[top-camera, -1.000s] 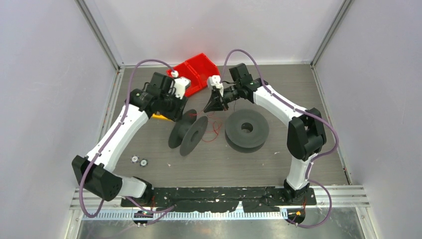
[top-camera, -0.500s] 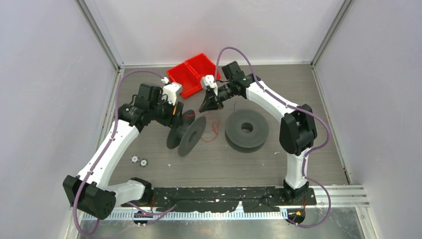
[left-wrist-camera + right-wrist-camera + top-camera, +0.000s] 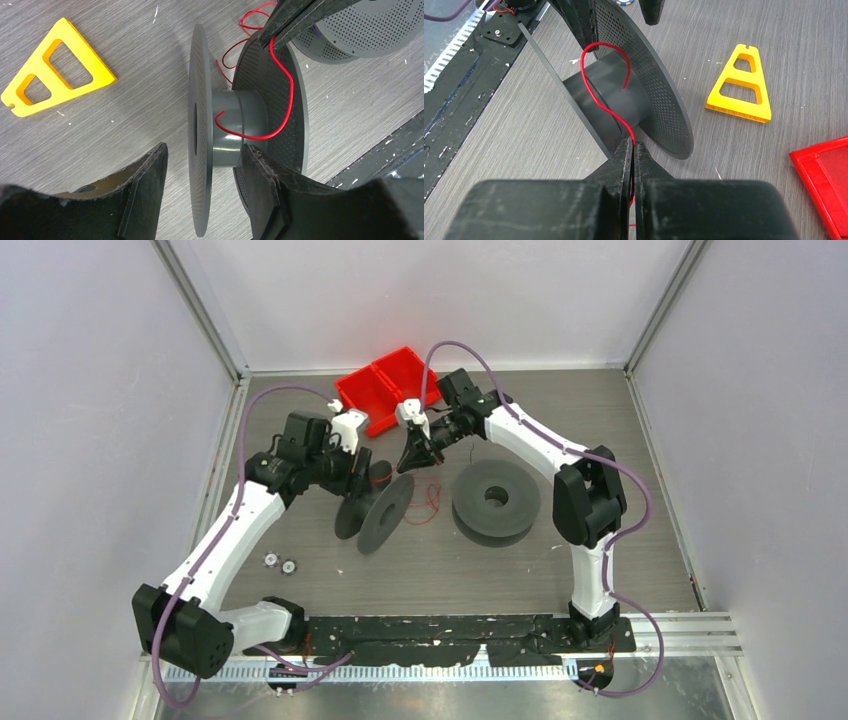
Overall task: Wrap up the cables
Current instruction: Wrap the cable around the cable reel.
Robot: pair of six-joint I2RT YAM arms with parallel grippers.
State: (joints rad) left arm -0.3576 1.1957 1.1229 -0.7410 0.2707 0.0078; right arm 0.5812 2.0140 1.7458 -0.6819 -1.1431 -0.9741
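Note:
A dark grey spool stands on its rim mid-table. The thin red cable hangs in a loose curve over its hub, and its loose rest lies on the table beside it. My left gripper is open and straddles one flange without touching it, one finger outside and one between the flanges. My right gripper is shut on the red cable just above the hub, its fingers over the other flange. In the top view the left gripper and right gripper flank the spool's far side.
A second dark grey spool lies flat to the right. A red bin sits at the back. A yellow triangular piece lies left of the standing spool. Two small round parts lie front left.
My right gripper has moved left and a little nearer the standing spool, still shut on the cable. My left arm has kept its gripper almost in place beside the spool.

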